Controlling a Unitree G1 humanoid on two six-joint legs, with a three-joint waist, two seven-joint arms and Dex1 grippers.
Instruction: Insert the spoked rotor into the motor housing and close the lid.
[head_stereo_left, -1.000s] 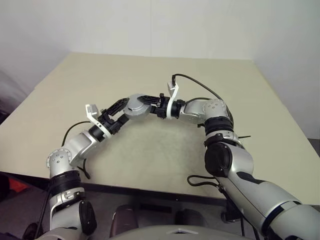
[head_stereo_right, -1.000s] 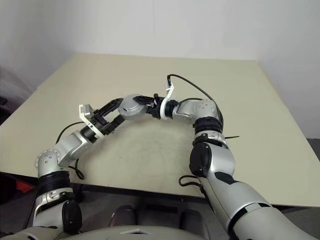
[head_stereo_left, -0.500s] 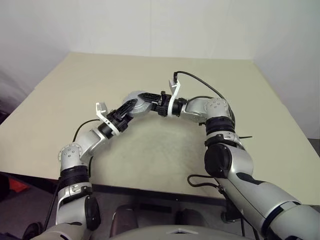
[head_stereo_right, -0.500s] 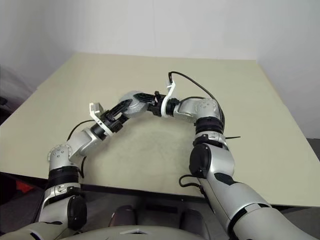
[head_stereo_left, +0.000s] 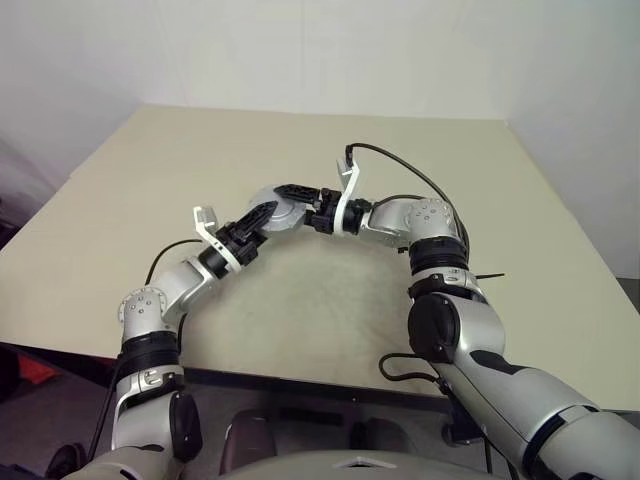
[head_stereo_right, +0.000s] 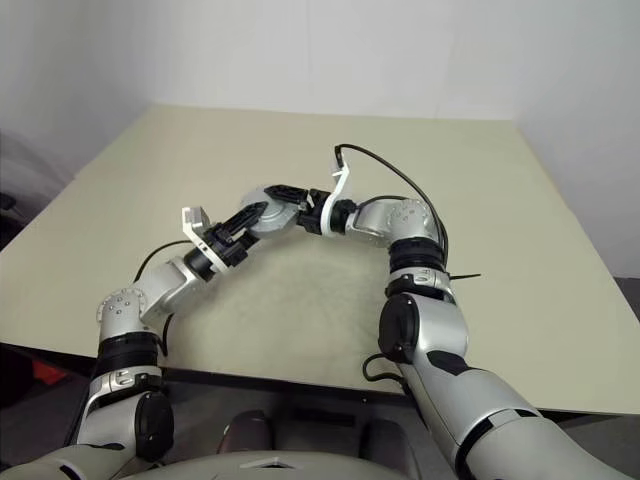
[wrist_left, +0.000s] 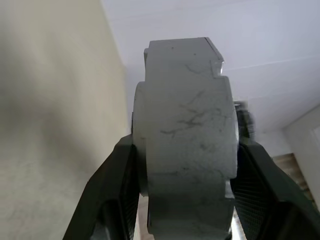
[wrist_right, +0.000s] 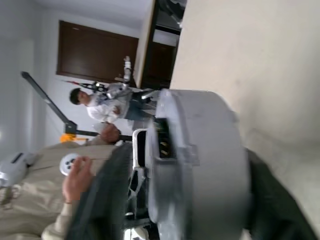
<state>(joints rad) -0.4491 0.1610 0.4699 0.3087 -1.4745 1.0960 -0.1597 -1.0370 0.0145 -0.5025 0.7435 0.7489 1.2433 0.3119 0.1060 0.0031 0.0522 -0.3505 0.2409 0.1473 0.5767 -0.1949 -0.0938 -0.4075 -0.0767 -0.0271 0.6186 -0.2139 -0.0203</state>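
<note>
- A robot test room or lab, by the look of it.
- Bare beige tabletop against plain white walls.
- Right wrist view: a seated person and dark brown doors behind.

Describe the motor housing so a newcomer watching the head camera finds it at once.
Look above the middle of the beige table, where the two arms meet. The housing is the thick round grey casing in the air between the left gripper and the right gripper. Its pale scuffed rim stands out against their black fingers.
</note>
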